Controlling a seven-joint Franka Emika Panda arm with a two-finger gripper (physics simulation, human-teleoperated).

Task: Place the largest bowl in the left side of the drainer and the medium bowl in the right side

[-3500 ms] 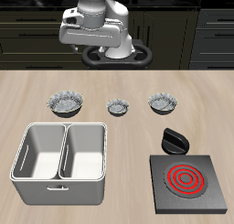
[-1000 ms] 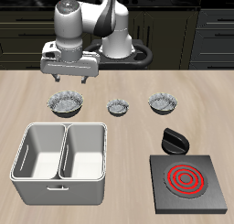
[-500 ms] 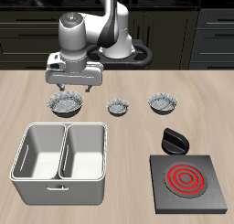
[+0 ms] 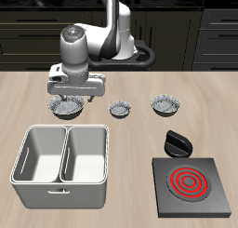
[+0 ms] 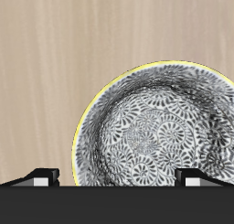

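Note:
Three alike grey speckled bowls stand in a row behind the drainer (image 4: 102, 167). The largest bowl (image 4: 65, 109) is at one end, the medium bowl (image 4: 165, 104) at the other end, and the smallest bowl (image 4: 120, 108) between them. My gripper (image 4: 71, 97) is open and hangs just above the largest bowl, fingers on either side of its rim, touching nothing. In the wrist view the largest bowl (image 5: 155, 127) fills much of the picture, with my gripper (image 5: 119, 177) open over its edge and both fingertips (image 5: 41, 177) showing. Both drainer compartments are empty.
A black square hotplate (image 4: 191, 185) with a red coil sits near the table's front edge beside the drainer. A black knob-like object (image 4: 175, 141) lies just behind it. Dark kitchen cabinets run behind the table.
My gripper has swung from over the table's back middle to the largest bowl and come down until it is just above it. The bowls and drainer have not moved.

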